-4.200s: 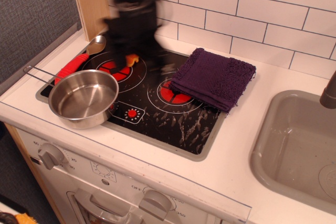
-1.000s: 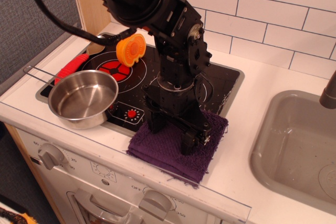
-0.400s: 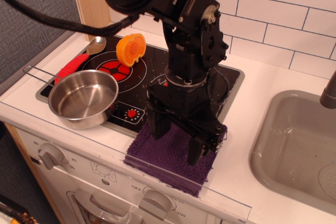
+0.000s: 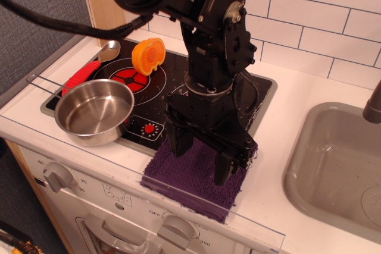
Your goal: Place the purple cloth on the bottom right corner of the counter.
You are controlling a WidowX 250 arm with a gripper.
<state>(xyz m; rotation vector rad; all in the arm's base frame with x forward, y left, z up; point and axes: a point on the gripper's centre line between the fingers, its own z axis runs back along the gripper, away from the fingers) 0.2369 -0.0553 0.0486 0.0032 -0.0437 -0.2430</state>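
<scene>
The purple cloth (image 4: pixel 193 176) lies flat at the near edge of the counter (image 4: pixel 280 147), over the stovetop's near right corner, its near hem reaching the counter's front lip. It sits partly on the stovetop (image 4: pixel 161 105), left of the grey sink (image 4: pixel 336 165), with bare white counter between it and the sink.

Above the cloth stands the black gripper (image 4: pixel 202 159), pointing straight down with its two fingers spread wide, one over the cloth's left part and one over its right. The fingertips are at or just above the fabric; whether they touch it cannot be told. Nothing is held between them.

To the left, near the front, a steel pot (image 4: pixel 95 111) sits on the stovetop's near left burner, its thin handle pointing left. Beyond it lies a spoon with a red handle (image 4: pixel 89 69), along the stovetop's left edge. Farther back, an orange toy (image 4: pixel 147 56) — ribbed, like a pumpkin slice — rests on the far left burner. The white tiled wall (image 4: pixel 297 10) closes the far side.
</scene>
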